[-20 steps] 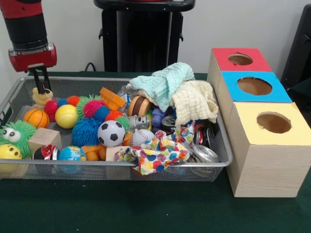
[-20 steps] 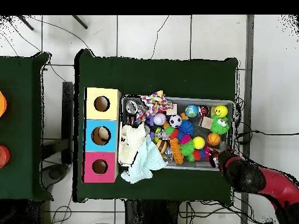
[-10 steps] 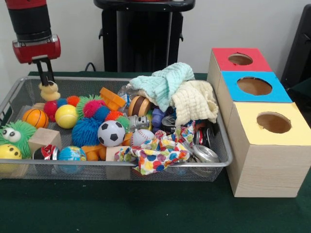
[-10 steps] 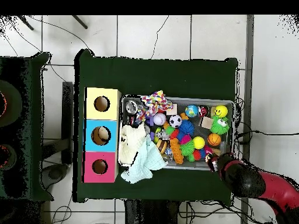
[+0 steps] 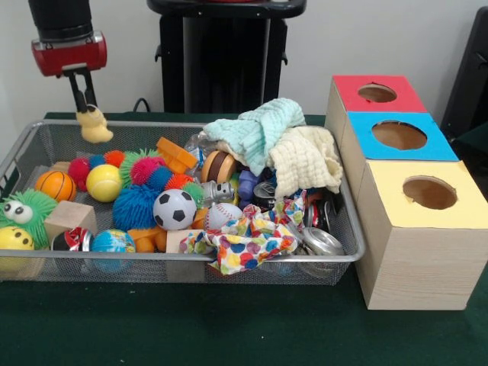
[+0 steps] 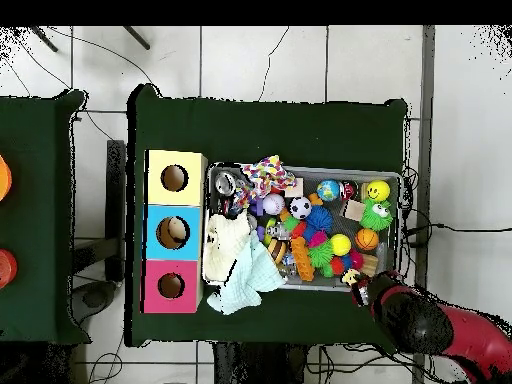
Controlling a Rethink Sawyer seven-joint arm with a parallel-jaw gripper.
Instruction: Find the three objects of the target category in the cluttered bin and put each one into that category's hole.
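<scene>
Gripper (image 5: 85,107) pinches a small yellow toy (image 5: 94,126), held in the air above the bin's (image 5: 191,268) far left corner, clear of the mesh rim. We cannot make out what the toy is beyond a pale yellow, lumpy shape. From overhead the gripper (image 6: 358,283) sits just outside the bin's (image 6: 402,200) bottom edge, the toy (image 6: 352,278) a yellow speck at its tip.

We note the bin crowded: an orange ball (image 5: 56,184), a yellow ball (image 5: 104,183), a blue spiky ball (image 5: 135,206), a soccer ball (image 5: 174,209) and a baseball (image 5: 223,216) toward the left and middle. A green fuzzy toy (image 5: 21,210) with big eyes sits at the left end. A mint cloth (image 5: 257,130) and a cream cloth (image 5: 306,160) are heaped at the right rear, a spotted cloth (image 5: 248,242) draped over the front rim.

Right of the bin on the green counter (image 5: 229,328) stands a wooden box with three holes: red (image 5: 377,93), blue (image 5: 399,135), yellow (image 5: 429,192).
</scene>
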